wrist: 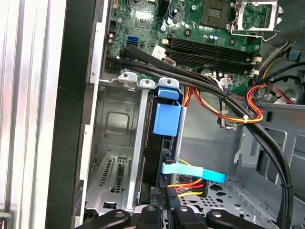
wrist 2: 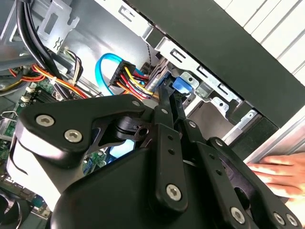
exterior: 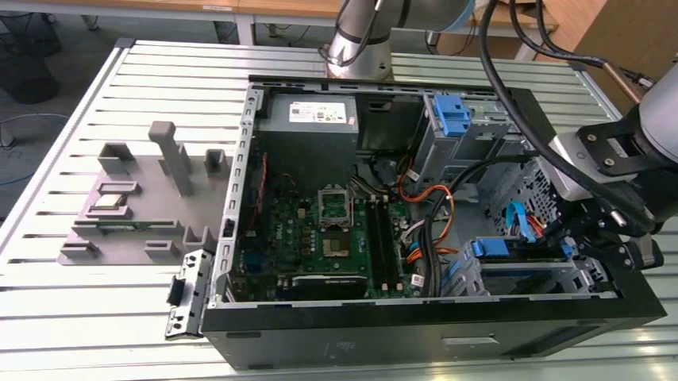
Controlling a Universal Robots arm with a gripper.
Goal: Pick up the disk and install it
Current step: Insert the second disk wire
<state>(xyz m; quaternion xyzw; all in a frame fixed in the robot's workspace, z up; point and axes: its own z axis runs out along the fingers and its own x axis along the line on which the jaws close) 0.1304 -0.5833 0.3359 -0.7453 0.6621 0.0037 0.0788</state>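
Exterior view first: an open computer case [exterior: 424, 325] lies on a slatted metal table [exterior: 63, 317], motherboard [exterior: 329, 230] showing in the middle of the frame and a grey power supply [exterior: 310, 113] at upper centre. The gripper [exterior: 593, 246] hangs at the right edge of the frame, down at the case's drive bays, with black cables looping in from the top. A blue tab [exterior: 490, 248] sits on a bay at lower right, just beside the gripper, and another blue latch [exterior: 452, 115] stands up at upper right. A grey fixture [exterior: 143, 206] rests on the table at the left of the frame.

Second wrist view now: the gripper's black linkages [wrist 2: 167, 162] take up the lower half, running up towards a blue piece [wrist 2: 181, 85] at the bay rail. Whether the fingers clamp anything, I cannot tell. A person's hand [wrist 2: 281, 174] rests at the right edge, outside the case.

First wrist view: the disk [wrist: 159, 157] stands on edge in its bay at centre frame, its blue bracket [wrist: 167, 117] uppermost, a light-blue cable [wrist: 193, 172] and coloured wires [wrist: 188, 186] loose by its lower end. The finger mounts [wrist: 167, 217] peek in along the bottom edge.
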